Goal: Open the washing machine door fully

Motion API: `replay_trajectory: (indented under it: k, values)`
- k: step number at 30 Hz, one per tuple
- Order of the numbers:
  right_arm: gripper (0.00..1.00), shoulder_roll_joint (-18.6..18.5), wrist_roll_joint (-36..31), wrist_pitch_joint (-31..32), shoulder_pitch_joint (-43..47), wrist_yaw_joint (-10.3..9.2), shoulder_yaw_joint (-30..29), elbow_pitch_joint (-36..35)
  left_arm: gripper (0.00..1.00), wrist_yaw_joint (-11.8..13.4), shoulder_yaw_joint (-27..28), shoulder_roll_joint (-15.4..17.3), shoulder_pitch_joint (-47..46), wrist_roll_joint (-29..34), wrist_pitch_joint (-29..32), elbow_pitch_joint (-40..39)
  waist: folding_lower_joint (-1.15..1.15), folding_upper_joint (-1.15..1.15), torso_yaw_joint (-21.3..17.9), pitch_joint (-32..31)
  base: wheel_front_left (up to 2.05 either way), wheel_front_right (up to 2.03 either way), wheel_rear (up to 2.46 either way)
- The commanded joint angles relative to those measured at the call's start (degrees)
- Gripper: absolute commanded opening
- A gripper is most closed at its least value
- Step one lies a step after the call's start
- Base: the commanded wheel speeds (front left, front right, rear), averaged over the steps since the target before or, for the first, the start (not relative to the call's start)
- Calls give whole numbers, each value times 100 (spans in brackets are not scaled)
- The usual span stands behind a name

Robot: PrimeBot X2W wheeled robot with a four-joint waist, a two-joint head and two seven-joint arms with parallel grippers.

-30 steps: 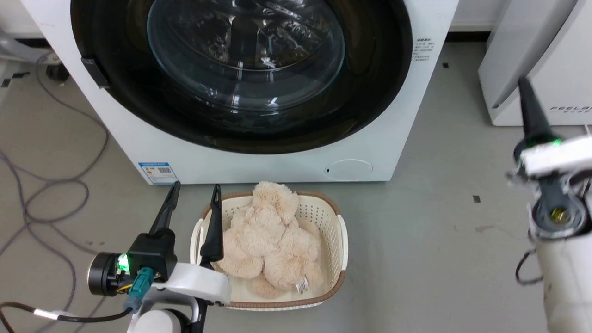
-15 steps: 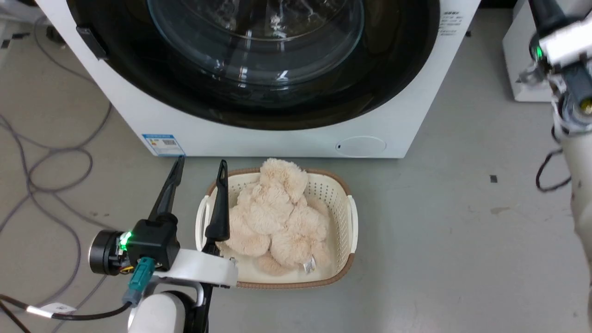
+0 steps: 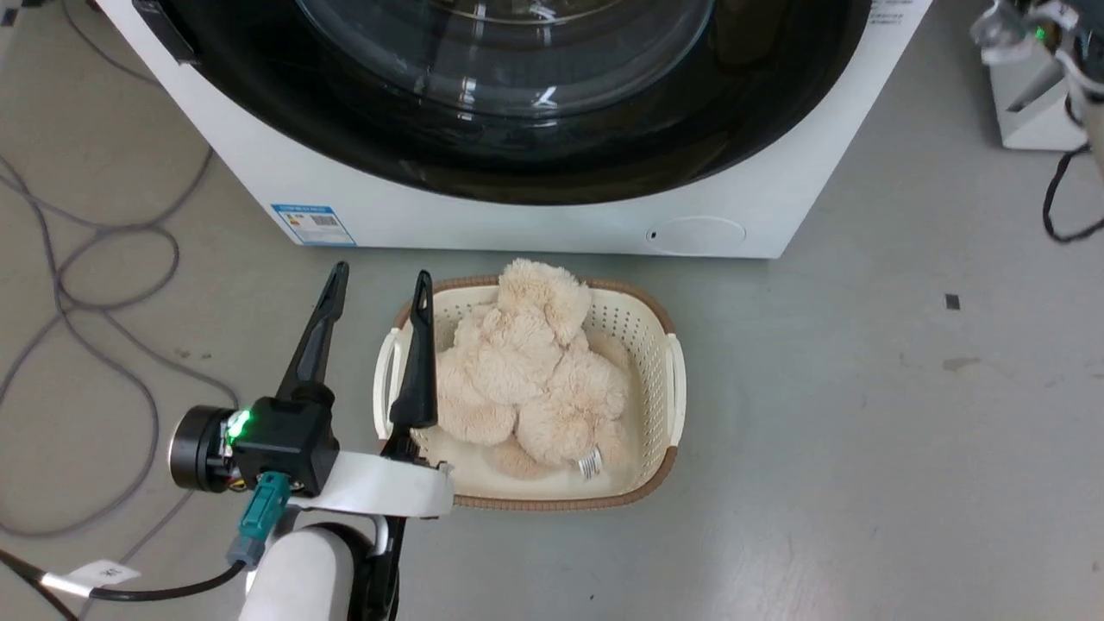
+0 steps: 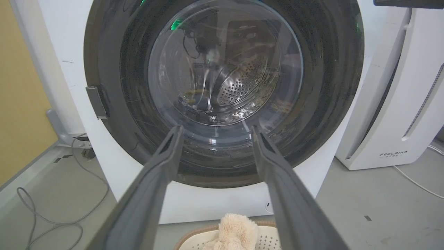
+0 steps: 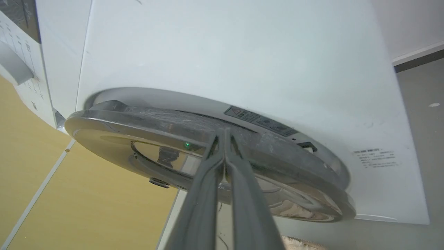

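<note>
The white washing machine [image 3: 535, 226] stands ahead, and its glossy black door [image 3: 759, 112] with the clear glass bowl stands slightly ajar. The left wrist view looks straight at the door [image 4: 114, 86], with the steel drum visible through the glass. My left gripper [image 3: 381, 278] is open and empty, low in front of the machine, its fingers [image 4: 163, 173] framing the door's lower part from a distance. My right gripper [image 5: 224, 133] is shut, its tips at the door's rim [image 5: 277, 156], seen edge-on at the machine's right side. I cannot tell whether they touch it.
A cream basket [image 3: 668, 388] holding a beige plush toy [image 3: 535, 371] sits on the floor just before the machine, beside my left fingers. A white FEELBIRD appliance [image 4: 392, 104] stands to the right. Grey cables [image 3: 78, 285] loop over the floor at left.
The head camera has shifted, sliding the whole scene up and right. My right arm has moved from beside the machine to the door's right rim. The left gripper has kept its place.
</note>
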Motion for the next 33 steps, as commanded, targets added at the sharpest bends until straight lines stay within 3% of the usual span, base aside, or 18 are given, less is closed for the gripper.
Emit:
replay_trajectory:
  k: [1,14,22,33]
  values:
    - [0,5,146,36,-321,-2,114,184,100,25,-20,7,-147,-54,-65,-37,-1,0,7,67,0,0,0]
    - [0,218,522,866,-1561,-3,1019,1060,100,-12,-83,6,-443,-71,-220,-84,-1,0,23,542,0,0,0]
    - [0,174,1003,1736,-1971,-3,1419,1251,100,12,-127,6,-553,-103,-316,-72,-1,0,67,681,0,0,0]
    - [0,96,1137,2162,-1484,-3,1480,886,100,45,-152,5,-524,-145,-326,18,-1,0,107,514,0,0,0]
